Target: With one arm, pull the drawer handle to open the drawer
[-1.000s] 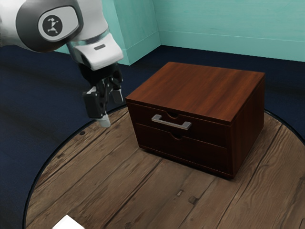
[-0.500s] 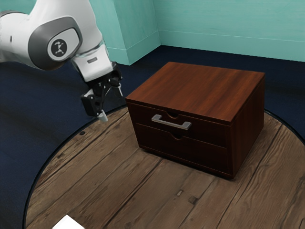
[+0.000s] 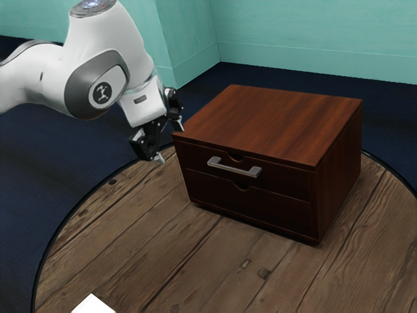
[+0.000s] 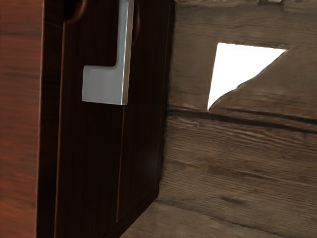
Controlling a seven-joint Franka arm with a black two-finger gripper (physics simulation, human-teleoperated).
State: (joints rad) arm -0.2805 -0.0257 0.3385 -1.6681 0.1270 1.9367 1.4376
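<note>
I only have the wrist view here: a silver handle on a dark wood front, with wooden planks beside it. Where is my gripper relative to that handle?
Observer: In the exterior view the gripper hangs close beside the cabinet's corner at that view's left. It is apart from the handle, which lies further to that view's right.
Operator: Which drawer carries the handle?
Observer: The upper drawer. The lower drawer beneath it has just a small notch at its top edge.
Operator: Is the upper one out at all?
Observer: No, its front sits flush with the cabinet's front, so it is not yet pulled.
</note>
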